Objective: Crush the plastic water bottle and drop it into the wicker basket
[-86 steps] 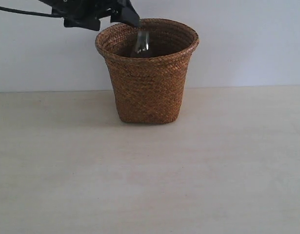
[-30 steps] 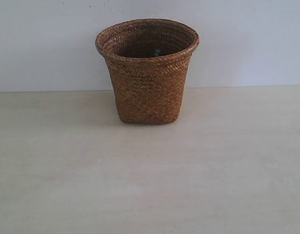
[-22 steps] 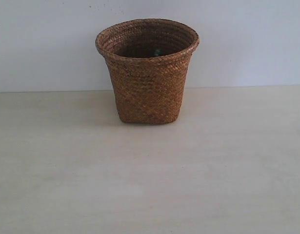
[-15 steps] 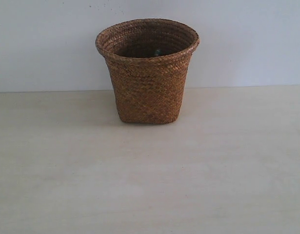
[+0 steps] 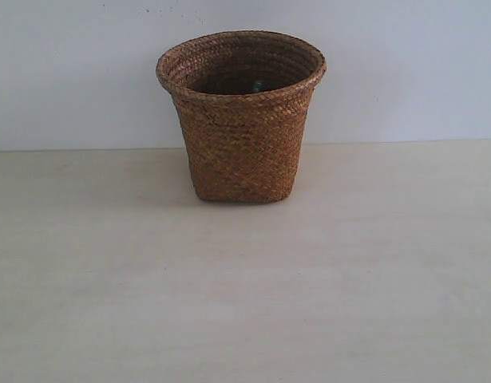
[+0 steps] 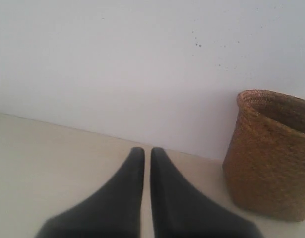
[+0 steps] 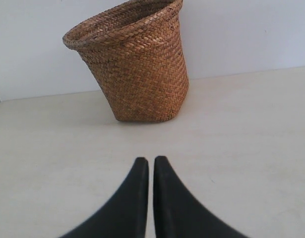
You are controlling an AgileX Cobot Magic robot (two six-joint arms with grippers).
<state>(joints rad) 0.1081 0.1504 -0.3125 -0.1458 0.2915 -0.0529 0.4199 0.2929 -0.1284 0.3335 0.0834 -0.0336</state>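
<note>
The brown wicker basket (image 5: 240, 120) stands upright at the back of the table, near the wall. Inside its mouth only a small greenish glint of the plastic water bottle (image 5: 258, 84) shows; the rest is hidden by the basket wall. Neither arm appears in the exterior view. In the left wrist view my left gripper (image 6: 147, 151) is shut and empty, well to the side of the basket (image 6: 266, 158). In the right wrist view my right gripper (image 7: 151, 161) is shut and empty, some way in front of the basket (image 7: 137, 69).
A pale wooden table (image 5: 245, 287) runs from the basket to the front edge. A white wall (image 5: 405, 72) rises right behind the basket.
About three seconds ago the left gripper hung over the basket rim with the bottle dropping in. It has since left the exterior view, and is still moving out of its sight.
</note>
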